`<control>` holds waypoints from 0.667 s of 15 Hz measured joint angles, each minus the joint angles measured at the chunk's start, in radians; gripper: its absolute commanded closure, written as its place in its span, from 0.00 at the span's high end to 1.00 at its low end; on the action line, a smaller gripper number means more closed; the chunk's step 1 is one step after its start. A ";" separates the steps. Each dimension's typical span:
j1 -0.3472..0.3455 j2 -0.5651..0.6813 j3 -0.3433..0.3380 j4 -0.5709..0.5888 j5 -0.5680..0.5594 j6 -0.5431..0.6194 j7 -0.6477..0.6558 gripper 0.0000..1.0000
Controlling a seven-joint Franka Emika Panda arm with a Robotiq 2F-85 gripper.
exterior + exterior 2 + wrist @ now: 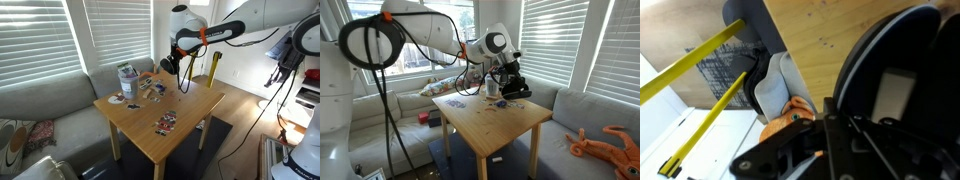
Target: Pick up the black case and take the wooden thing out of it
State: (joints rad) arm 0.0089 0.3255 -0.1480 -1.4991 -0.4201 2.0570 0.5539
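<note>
The end effector (pixel 170 67) hung over the bench's (pixel 150 128) far edge near the cup (pixel 127 76), the case (pixel 895 50) close by it, grip most likely closed on something.

arm: white glossy shells, rounded at the joints, in both exterior views (pixel 183 17) (pixel 420 20)
joint cap: round grey disc on the white joint in an exterior view (pixel 497 42)
orange band: narrow ring around the arm in an exterior view (pixel 203 35)
black section: dark stretch next to the ring (pixel 226 31)
cable: thick, black, looped beside the near link (pixel 365 45)
gripper: black and blocky (pixel 168 67) (pixel 511 87)
housing: wrist view, round, black (pixel 865 70)
panel: pale grey rectangle on that round part (pixel 902 95)
</note>
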 measured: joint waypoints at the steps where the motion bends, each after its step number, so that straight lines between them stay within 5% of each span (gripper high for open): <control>1: 0.005 -0.045 0.000 -0.027 -0.039 0.023 -0.013 0.01; 10: 0.029 -0.413 0.080 -0.348 -0.606 0.093 0.071 0.01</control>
State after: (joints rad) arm 0.0379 -0.0874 -0.0682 -1.8471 -1.0263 2.1501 0.6249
